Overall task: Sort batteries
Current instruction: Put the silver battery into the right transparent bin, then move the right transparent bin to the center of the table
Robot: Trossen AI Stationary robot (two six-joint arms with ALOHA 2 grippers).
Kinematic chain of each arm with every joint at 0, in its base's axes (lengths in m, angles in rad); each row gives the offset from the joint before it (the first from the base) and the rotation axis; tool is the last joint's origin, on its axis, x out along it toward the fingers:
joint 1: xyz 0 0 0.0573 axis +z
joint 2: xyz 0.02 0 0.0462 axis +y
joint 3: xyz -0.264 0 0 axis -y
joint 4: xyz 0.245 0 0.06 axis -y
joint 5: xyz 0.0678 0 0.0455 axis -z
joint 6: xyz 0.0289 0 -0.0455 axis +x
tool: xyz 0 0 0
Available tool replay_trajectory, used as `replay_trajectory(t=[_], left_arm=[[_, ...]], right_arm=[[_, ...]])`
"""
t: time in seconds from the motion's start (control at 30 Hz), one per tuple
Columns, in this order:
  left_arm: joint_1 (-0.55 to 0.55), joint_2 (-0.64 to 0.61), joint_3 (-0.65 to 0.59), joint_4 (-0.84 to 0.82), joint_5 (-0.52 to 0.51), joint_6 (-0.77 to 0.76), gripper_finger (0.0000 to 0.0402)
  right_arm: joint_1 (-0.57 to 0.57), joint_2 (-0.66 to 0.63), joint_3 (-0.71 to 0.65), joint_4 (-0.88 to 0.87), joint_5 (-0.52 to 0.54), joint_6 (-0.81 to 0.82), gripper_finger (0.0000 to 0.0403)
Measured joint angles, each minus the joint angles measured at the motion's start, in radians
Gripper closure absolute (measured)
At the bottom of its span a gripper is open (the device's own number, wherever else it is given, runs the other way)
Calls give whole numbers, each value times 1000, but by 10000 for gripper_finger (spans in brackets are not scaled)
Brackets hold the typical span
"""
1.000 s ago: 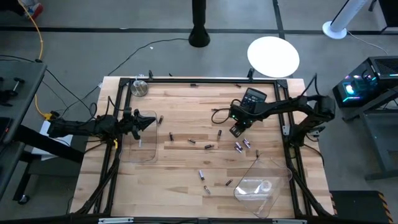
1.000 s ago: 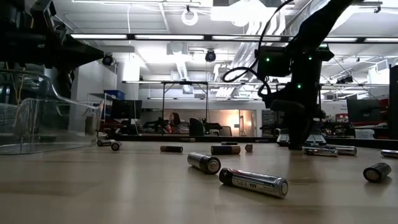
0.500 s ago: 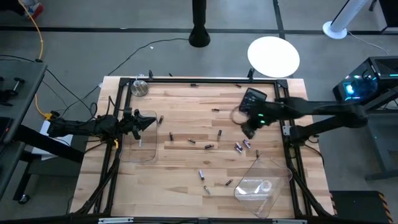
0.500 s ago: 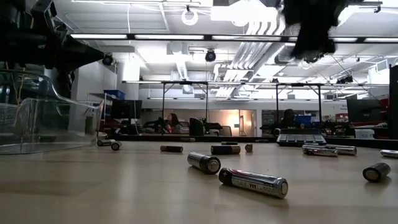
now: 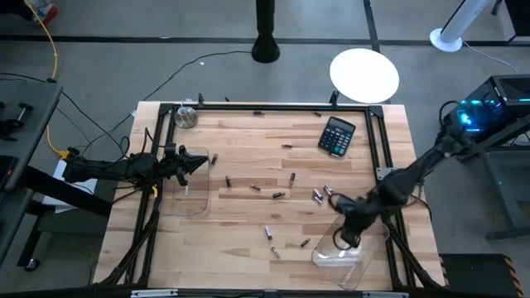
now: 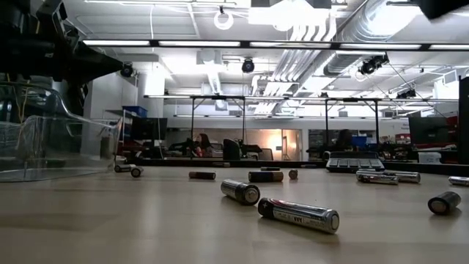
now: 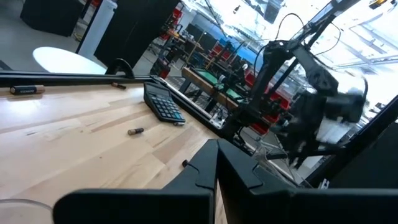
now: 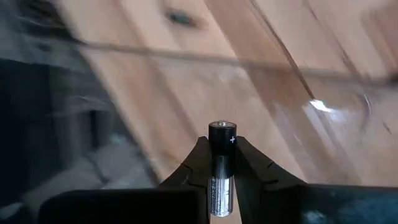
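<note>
Several small batteries lie scattered on the wooden table, among them one mid-table (image 5: 278, 194), a pair (image 5: 317, 196) and one near the front (image 5: 269, 233); the low view shows some close up (image 6: 299, 215). My right gripper (image 5: 344, 238) is over the clear tray (image 5: 352, 263) at the front right, shut on a dark-and-silver battery (image 8: 222, 168). My left gripper (image 5: 204, 161) waits shut and empty at the table's left, above the other clear tray (image 5: 186, 199). My right gripper pinches the battery between its two fingers (image 8: 196, 163), on the battery's sides. The battery lies along the fingers, and its dark plus end (image 8: 222, 129) sticks out past the fingertips. It is lifted clear, above the tray.
A black calculator (image 5: 337, 136) lies at the far right of the table. A small round metal thing (image 5: 185, 118) sits at the far left corner. A black frame (image 5: 265, 108) runs along the table's edges. More batteries lie by the far edge (image 5: 286, 146).
My right gripper has risen from the table near the calculator and swung toward the near edge, ending over the front right tray with the battery in its fingers. It has left the low view.
</note>
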Motion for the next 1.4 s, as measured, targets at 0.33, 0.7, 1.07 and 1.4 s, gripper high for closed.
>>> replay_trajectory(t=[0.33, 0.7, 1.07, 1.4], left_arm=[[0, 0, 0, 0, 0, 0, 401], [0, 0, 0, 0, 0, 0, 401], [0, 0, 0, 0, 0, 0, 401], [0, 0, 0, 0, 0, 0, 401]], right_arm=[[15, 125, -29, 7, -70, 25, 316], [5, 46, -26, -110, -108, 38, 269], [-9, -110, 154, -486, 96, 115, 268], [-94, -106, 48, -470, 26, 9, 268]])
